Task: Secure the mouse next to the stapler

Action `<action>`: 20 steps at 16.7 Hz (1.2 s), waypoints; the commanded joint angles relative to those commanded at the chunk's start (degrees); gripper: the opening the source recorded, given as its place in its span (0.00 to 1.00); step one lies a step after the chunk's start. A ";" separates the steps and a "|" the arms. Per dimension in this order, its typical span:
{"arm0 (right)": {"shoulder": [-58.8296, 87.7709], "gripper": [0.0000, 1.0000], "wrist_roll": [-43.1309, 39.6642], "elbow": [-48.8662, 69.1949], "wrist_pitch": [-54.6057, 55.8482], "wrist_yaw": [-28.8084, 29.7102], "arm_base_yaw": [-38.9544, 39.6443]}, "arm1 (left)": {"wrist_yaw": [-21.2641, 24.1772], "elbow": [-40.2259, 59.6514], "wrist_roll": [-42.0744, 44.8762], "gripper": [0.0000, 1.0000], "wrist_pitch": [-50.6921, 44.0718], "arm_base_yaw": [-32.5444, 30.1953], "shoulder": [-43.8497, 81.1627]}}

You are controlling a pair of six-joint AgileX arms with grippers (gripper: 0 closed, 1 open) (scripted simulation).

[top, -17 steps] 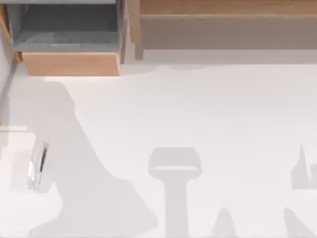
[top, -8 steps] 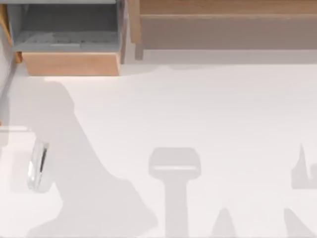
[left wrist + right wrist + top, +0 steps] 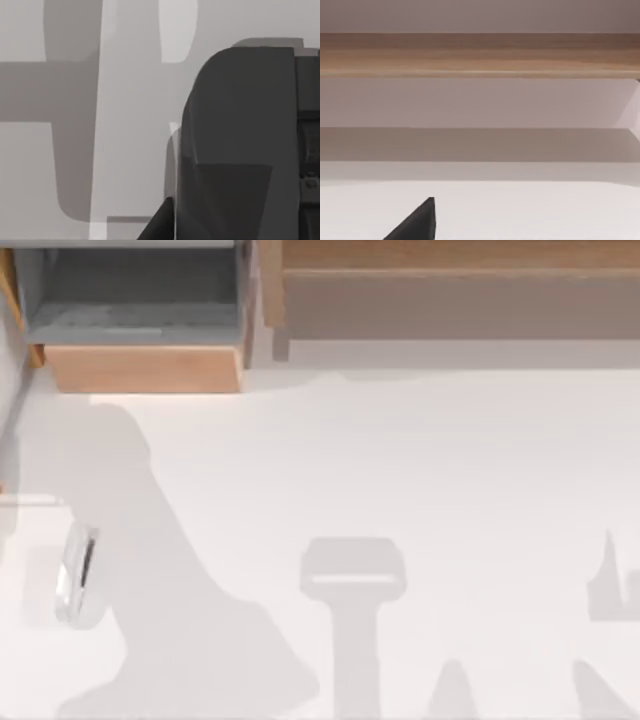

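Note:
The stapler (image 3: pixel 78 576) is a small glossy white oval with a dark stripe, lying on the white table (image 3: pixel 400 460) near its left edge. A large dark grey object, likely the mouse, looms close at my left gripper (image 3: pixel 240 150) in the left wrist view over pale table and grey shadows. One dark tip of my right gripper (image 3: pixel 417 222) pokes into the right wrist view, facing the wooden shelf (image 3: pixel 480 52) at the back. Soft arm shadows lie on the table in the top view, one of them just right of the stapler.
An open wooden drawer (image 3: pixel 145 368) with a grey inside sits at the back left. A long wooden shelf (image 3: pixel 450 260) runs along the back right. A flat pale grey T-shaped shadow (image 3: pixel 353 580) lies at the table's front middle.

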 joint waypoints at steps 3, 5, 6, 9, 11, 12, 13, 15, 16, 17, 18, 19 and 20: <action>0.00 1.00 0.00 0.00 0.00 0.00 0.00 | 0.00 0.00 0.00 0.00 0.00 0.00 0.00; 0.00 1.00 0.00 0.00 0.00 0.00 0.00 | 0.00 0.00 0.00 0.00 0.00 0.00 0.00; 0.00 1.00 0.00 0.00 0.00 0.00 0.00 | 0.00 0.00 0.00 0.00 0.00 0.00 0.00; 0.00 1.00 0.00 0.00 0.00 0.00 0.00 | -0.01 -0.01 0.09 0.00 -0.01 0.13 -0.20; 0.00 1.00 0.00 0.00 0.00 0.00 0.00 | 0.17 0.02 -0.31 0.00 -0.30 0.39 -1.57; 0.00 1.00 0.00 0.00 0.00 0.00 0.00 | 0.33 -0.29 -0.69 0.00 -0.51 0.57 -2.68; 0.00 1.00 0.00 0.00 0.00 0.00 0.00 | 0.52 -0.87 -1.18 0.00 -0.68 0.72 -4.04; 0.00 1.00 0.00 0.00 0.00 0.00 0.00 | 0.86 -2.56 -2.40 0.00 -0.58 0.88 -7.44; 0.00 1.00 0.00 0.00 0.00 0.00 0.00 | 1.00 -3.59 -3.11 0.00 -0.30 0.82 -9.40; 0.00 1.00 0.00 0.00 0.00 0.00 0.00 | 1.13 -4.76 -3.88 0.00 0.11 0.60 -11.51; 0.00 1.00 0.00 0.00 0.00 0.00 0.00 | 1.24 -6.15 -4.73 0.00 0.70 0.14 -13.74; 0.00 1.00 0.00 0.00 0.00 0.00 0.00 | 1.33 -7.73 -5.65 0.00 1.38 -0.52 -16.02; 0.00 1.00 0.00 0.00 0.00 0.00 0.00 | 1.41 -9.52 -6.64 0.00 2.17 -1.39 -18.32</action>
